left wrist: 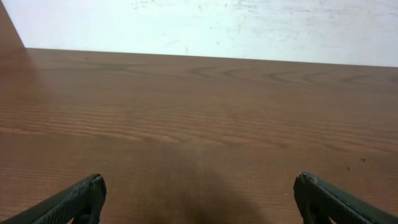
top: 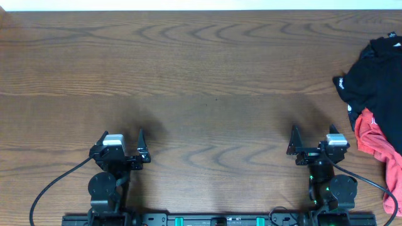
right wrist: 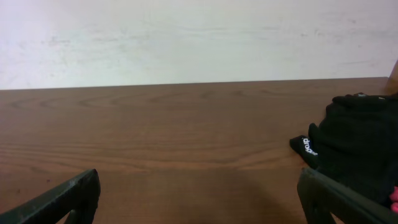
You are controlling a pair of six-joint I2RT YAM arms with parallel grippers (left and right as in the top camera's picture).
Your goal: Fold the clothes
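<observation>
A crumpled black garment (top: pixel 374 72) with small white print lies at the table's right edge. It also shows at the right of the right wrist view (right wrist: pixel 357 140). A red garment (top: pixel 380 147) lies bunched just in front of it, partly under it. My left gripper (top: pixel 122 141) is open and empty near the front left; in the left wrist view (left wrist: pixel 199 196) only bare wood lies between its fingers. My right gripper (top: pixel 311 139) is open and empty near the front right, left of the clothes; its fingers (right wrist: pixel 199 196) frame bare wood.
The wooden table (top: pixel 201 81) runs to a white wall at the back (right wrist: pixel 199 37). Black cables trail from both grippers out to the sides.
</observation>
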